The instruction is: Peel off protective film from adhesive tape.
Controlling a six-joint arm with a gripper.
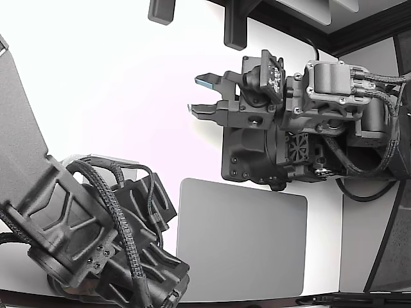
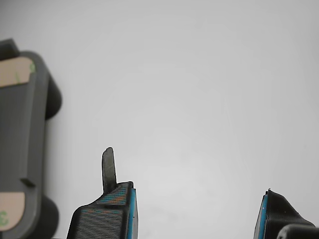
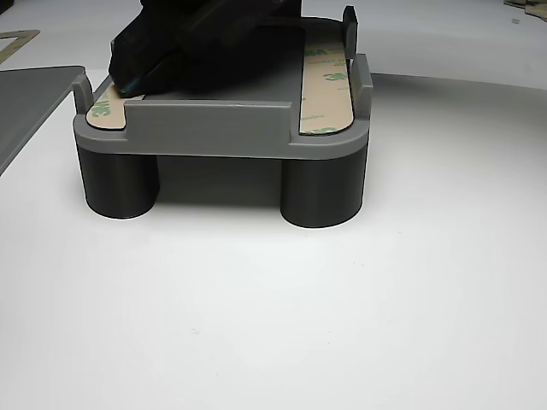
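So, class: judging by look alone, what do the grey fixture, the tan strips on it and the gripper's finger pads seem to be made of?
Grey fixture: looks like matte moulded or printed plastic, with a uniform dull grey and rounded legs.
Tan strips: probably paper-like liner on adhesive tape, flat, faintly glossy, with printed green marks.
Finger pads: apparently ribbed rubbery facing on a blue layer, but the exact material is unclear. The gripper stands open.

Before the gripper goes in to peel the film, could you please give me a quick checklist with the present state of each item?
1. Gripper open: ok, jaws stand wide apart.
2. Nothing held: ok, though a thin dark sliver sticks up from one fingertip.
3. Fixture upright on the table: ok.
4. Film strip in place: ok, it lies flat in its slot.
5. Access to the second strip: not ok, a dark body covers most of it.
6. A lifted film edge to grab: cannot tell.
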